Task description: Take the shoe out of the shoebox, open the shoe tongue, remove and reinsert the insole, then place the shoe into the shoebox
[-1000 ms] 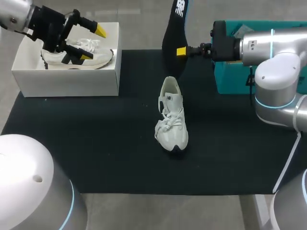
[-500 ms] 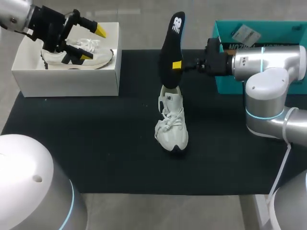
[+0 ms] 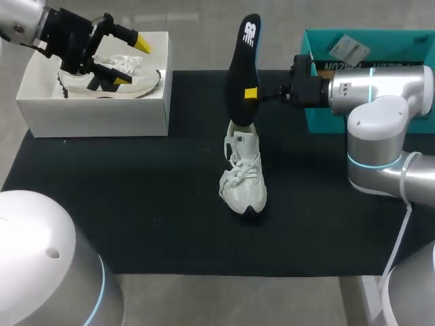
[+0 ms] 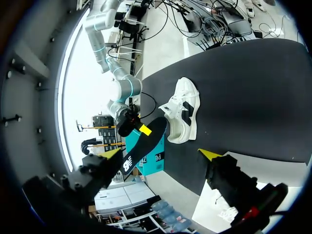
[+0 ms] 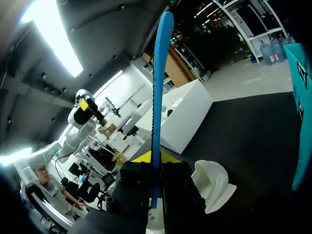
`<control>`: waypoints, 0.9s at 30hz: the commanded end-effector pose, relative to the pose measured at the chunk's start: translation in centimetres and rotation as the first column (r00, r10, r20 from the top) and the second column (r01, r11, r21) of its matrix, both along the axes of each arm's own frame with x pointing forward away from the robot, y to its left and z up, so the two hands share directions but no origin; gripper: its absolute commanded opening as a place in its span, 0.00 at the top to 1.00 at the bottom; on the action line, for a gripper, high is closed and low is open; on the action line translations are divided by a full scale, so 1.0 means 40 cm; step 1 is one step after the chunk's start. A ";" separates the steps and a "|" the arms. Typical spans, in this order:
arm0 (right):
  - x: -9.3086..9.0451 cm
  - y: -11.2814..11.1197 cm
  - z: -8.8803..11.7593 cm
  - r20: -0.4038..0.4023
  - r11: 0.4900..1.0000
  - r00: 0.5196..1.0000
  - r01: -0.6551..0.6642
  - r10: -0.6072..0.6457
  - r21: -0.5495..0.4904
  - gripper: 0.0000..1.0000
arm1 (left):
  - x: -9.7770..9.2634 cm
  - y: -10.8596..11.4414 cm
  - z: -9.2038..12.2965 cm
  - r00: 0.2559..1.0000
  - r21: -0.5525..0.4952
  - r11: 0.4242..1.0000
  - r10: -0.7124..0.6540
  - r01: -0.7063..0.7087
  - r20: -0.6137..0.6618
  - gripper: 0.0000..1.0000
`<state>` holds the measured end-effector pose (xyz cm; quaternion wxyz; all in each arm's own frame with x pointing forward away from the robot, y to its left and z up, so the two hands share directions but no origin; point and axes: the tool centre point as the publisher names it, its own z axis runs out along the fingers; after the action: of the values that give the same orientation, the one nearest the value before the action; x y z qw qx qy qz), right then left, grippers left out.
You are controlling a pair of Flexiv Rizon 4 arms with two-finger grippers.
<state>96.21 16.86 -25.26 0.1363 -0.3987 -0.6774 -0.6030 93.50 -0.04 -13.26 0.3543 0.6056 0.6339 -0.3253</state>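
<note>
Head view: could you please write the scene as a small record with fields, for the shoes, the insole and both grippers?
insole: black, upright, lower end at the heel opening of the shoe
right gripper: shut on the insole near its middle
shoe: white, standing on the black mat, toe toward the robot
shoebox: white, open, holds a second shoe
left gripper: open, above the shoebox, holding nothing

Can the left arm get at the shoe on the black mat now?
Probably yes. The left gripper hangs open over the shoebox; the mat between is bare. Only the insole, held by the right gripper, stands over the heel of the shoe.
</note>
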 end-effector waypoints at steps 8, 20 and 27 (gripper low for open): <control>0.046 0.022 -0.076 0.027 1.000 0.999 -0.017 0.016 0.009 1.00 | -0.001 0.000 0.001 1.000 0.003 1.000 0.000 0.000 0.001 0.00; 0.063 -0.006 -0.139 0.105 0.998 0.994 -0.038 0.042 -0.040 1.00 | -0.001 0.000 0.001 1.000 0.003 1.000 0.000 0.000 0.001 0.00; 0.055 -0.009 -0.179 0.150 0.997 0.988 -0.031 0.041 -0.069 1.00 | -0.001 0.000 0.001 1.000 0.003 1.000 0.000 0.000 0.001 0.00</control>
<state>98.58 16.16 -31.64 0.0847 -0.3427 -0.7125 -0.6064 93.51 -0.04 -13.25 0.3543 0.6057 0.6339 -0.3253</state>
